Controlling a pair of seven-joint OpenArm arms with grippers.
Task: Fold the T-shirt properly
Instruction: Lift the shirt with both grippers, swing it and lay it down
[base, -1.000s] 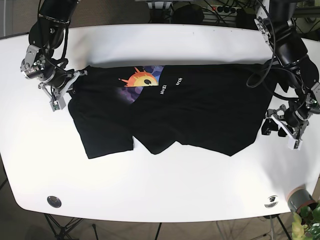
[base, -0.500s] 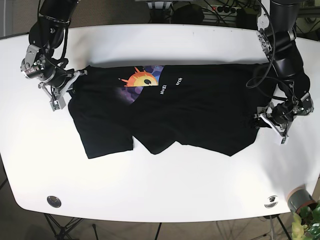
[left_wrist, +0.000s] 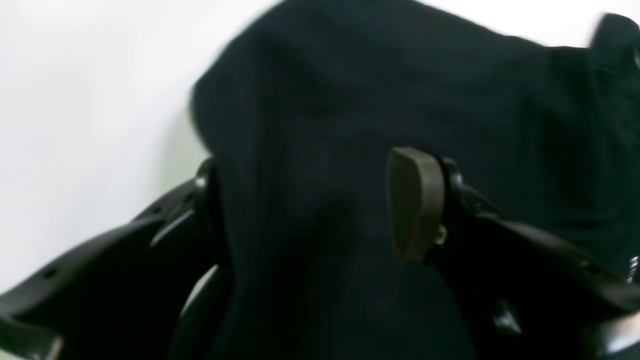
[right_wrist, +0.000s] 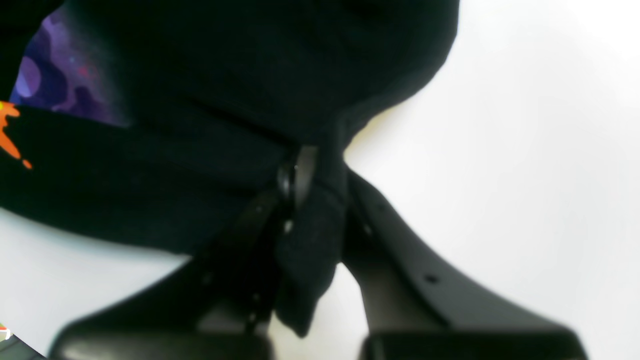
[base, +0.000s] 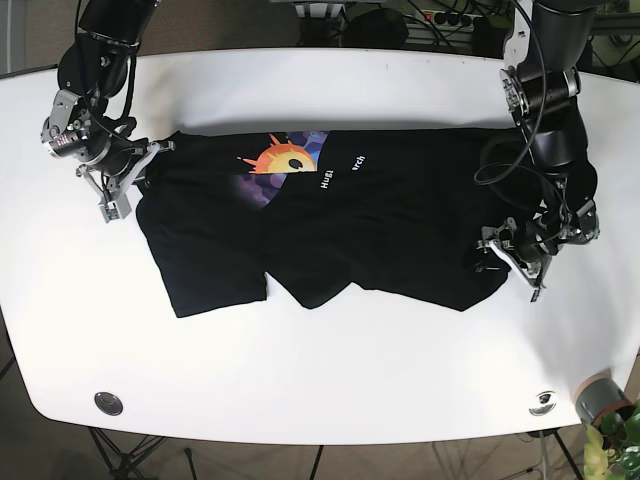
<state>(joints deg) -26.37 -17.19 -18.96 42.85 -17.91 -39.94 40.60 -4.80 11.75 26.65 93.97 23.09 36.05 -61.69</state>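
Left gripper (base: 503, 257), jaws spread, has slid inward over the T-shirt (base: 340, 215) hem; right gripper (base: 128, 185) stays clamped on its sleeve; bare table (base: 330, 350) below.

A white table (base: 320, 390) carries two round fittings (base: 108, 403) (base: 543, 402); a plant (base: 615, 440) sits at its corner.

T-shirt (base: 350, 225): black, spread partly folded across the white table (base: 320, 370), sunburst print and white lettering near its far edge.
Left gripper (base: 497, 256): at the shirt's edge on the view's right, touching the fabric.
Right gripper (base: 130, 180): at the shirt's opposite corner.
Foreground: two round fittings, plus a plant at the corner.
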